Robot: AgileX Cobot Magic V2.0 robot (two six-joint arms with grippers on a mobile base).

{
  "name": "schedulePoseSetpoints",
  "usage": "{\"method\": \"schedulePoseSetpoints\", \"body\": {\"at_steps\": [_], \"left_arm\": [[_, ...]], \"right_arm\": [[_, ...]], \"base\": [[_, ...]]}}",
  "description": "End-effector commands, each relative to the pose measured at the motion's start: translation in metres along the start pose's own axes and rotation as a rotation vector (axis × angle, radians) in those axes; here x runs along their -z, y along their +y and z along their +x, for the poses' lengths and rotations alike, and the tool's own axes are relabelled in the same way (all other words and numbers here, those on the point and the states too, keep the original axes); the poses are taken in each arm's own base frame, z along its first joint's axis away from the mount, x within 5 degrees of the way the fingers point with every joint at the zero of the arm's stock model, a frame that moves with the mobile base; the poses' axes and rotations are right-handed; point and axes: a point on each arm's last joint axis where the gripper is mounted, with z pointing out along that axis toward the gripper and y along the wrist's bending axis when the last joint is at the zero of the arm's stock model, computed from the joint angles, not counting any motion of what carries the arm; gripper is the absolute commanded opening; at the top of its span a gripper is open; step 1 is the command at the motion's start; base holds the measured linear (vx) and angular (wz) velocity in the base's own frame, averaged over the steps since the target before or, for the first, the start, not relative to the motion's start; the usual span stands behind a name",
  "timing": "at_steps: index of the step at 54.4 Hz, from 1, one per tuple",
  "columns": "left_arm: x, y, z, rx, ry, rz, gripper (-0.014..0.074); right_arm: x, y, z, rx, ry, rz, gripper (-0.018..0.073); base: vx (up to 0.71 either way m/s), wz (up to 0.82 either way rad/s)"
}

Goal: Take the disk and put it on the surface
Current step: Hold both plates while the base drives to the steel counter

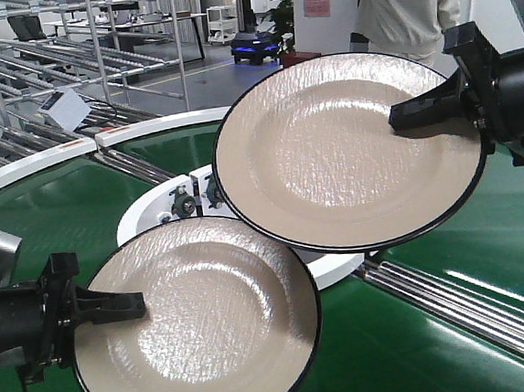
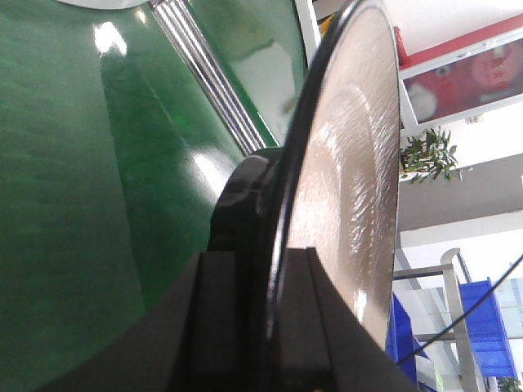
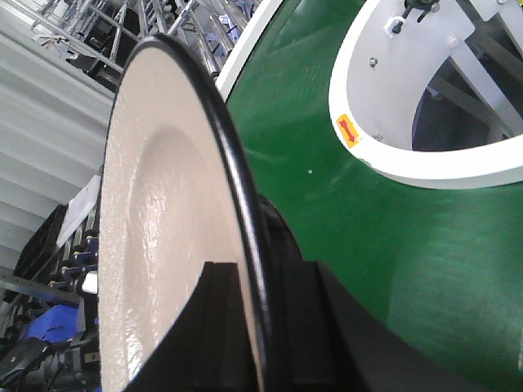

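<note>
Two beige disks with black rims are held in the air above the green belt. The lower left disk (image 1: 209, 329) is gripped at its left rim by my left gripper (image 1: 125, 307), shut on it. The upper right disk (image 1: 341, 152) is gripped at its right rim by my right gripper (image 1: 415, 112), also shut, and it overlaps the lower disk's far edge. In the left wrist view the disk (image 2: 351, 163) shows edge-on between the left gripper (image 2: 274, 273) fingers. The right wrist view shows the other disk (image 3: 155, 229) clamped in the right gripper (image 3: 263, 282). The surface is in view.
A green ring-shaped conveyor belt (image 1: 52, 205) with a white inner rim (image 1: 149, 220) lies under both disks. Metal rollers (image 1: 455, 298) cross the belt at the right. Roller racks (image 1: 49, 68) stand at the back left. A person (image 1: 406, 4) stands at the back right.
</note>
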Motion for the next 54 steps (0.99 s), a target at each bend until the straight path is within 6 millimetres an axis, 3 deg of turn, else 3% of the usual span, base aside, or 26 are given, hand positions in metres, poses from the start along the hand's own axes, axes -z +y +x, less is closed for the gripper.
{"method": "schedulePoseSetpoints", "body": {"at_steps": [1,54], "left_arm": [[0.0099,-0.0321,-0.0061,0.011,-0.066,0.143,-0.0001],[0.0099,-0.0321,-0.0061,0.011,-0.066,0.143,-0.0001]], "right_arm": [[0.0203,0.0327,-0.0099,0.008,-0.133,-0.108,-0.0002],[0.0203,0.0327,-0.0099,0.008,-0.133,-0.108,-0.0002]], "base": [[-0.14,0.0],[-0.24,-0.16]]}}
